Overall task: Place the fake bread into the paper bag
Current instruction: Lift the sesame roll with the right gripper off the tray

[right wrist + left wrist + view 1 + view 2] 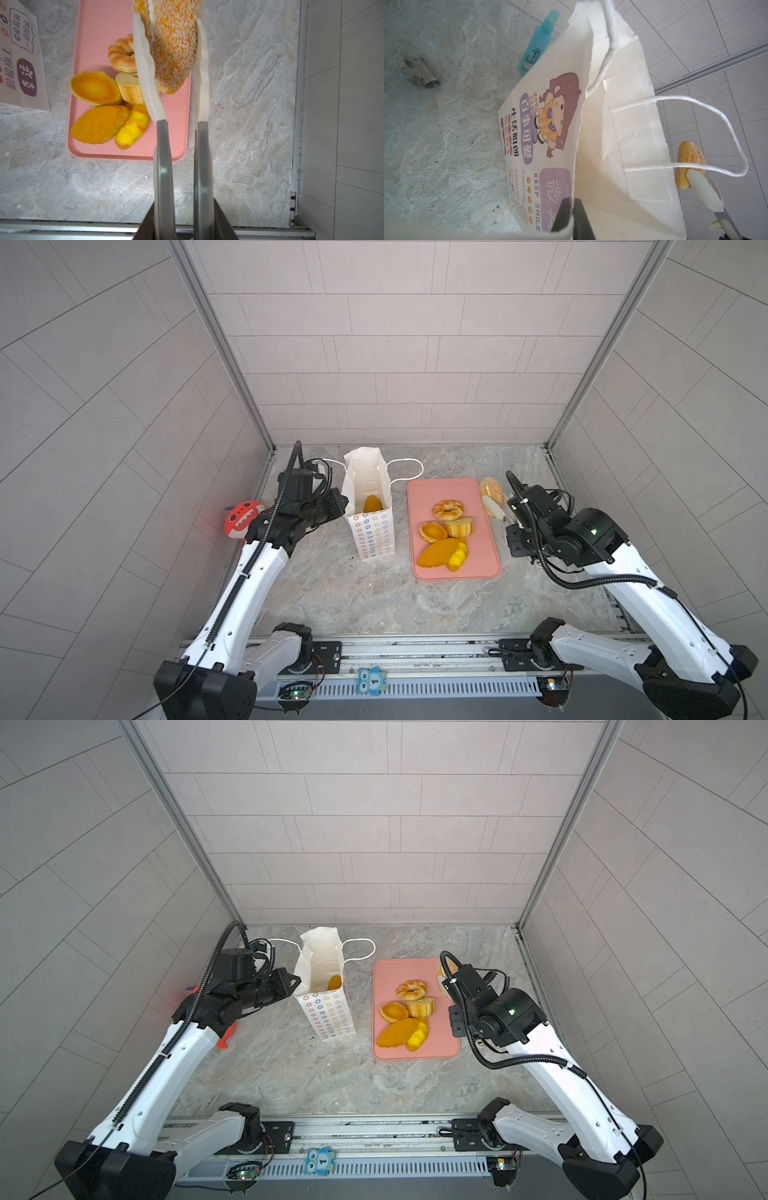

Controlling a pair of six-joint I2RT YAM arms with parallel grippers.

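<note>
**Q:** Here, which piece is in hand, and by what?

**A:** The seeded bun (174, 47), clamped across its middle between the white tips of the tongs (164, 155). The right gripper (185, 207) is closed around the two metal arms of the tongs, squeezing them together; it touches no bread itself. The bun hangs by the far right corner of the pink tray (419, 497), well apart from the paper bag (372, 537).

**Q:** And the bag?

**A:** Upright, left of the tray, mouth open. The left gripper (572, 204) is pinched tight on its left rim. One pastry (372, 504) lies at the bottom.

**Q:** What remains on the tray?

**A:** Five pieces, crowded together: twisted ring (447, 509), tart (432, 531), fluted cake (459, 526), long loaf (438, 552), yellow loaf (457, 558).

**Q:** How should the bun handle?

**A:** Probably light and somewhat squashy, being a toy. Its gritty crust should give the tips purchase; the glossy pieces look more slippery. A hold across the widest part, as shown, seems soundest, since an end grip would likely let it swing. The bag is thin paper and likely to fold if bumped, so the pinched rim matters.
</note>
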